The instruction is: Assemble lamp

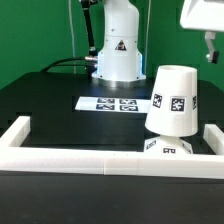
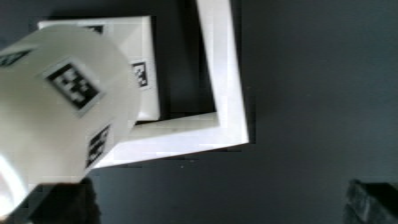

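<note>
Hanging high over the desk's far right corner, the gripper (image 1: 210, 50) touches nothing; it is open. The shade (image 1: 172, 100) stands well below, near the front right corner.

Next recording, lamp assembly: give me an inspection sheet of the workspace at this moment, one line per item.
Surface: black table, bordered on the near side by a white rail.
Job's things: white tapered shade stands narrow end up on the tagged base, at the exterior view's right, by the rail corner; bulb not visible.
Clutter: nothing seen beyond the marker board lying flat mid-table.
Grippers: gripper hangs at the exterior view's upper right, above the shade and apart from it, holding nothing; open.
Cables: dark cable runs to the arm's pedestal.
Surroundings: green backdrop behind the table.
</note>
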You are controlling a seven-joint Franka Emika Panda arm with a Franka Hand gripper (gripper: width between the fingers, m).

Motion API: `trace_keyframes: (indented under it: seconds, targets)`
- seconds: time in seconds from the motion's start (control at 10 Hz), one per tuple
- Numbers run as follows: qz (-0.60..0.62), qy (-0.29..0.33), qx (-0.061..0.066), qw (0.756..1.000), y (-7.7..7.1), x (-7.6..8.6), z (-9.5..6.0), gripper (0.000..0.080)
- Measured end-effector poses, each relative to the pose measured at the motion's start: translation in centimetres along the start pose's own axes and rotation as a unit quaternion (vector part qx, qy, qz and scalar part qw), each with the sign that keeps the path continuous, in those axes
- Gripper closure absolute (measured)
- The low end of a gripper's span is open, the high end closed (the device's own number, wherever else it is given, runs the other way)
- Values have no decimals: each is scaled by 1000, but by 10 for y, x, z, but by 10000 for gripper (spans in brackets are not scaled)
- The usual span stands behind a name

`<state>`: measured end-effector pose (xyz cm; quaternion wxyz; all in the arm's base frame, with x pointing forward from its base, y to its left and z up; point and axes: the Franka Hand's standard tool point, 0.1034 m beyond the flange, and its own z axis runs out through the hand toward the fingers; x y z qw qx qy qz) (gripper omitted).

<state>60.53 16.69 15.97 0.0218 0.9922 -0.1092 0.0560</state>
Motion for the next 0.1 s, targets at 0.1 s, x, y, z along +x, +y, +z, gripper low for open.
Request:
trace_keyframes:
  seconds: [0.1]
  targets:
    - [-6, 0, 1, 1000, 1, 0, 0, 101]
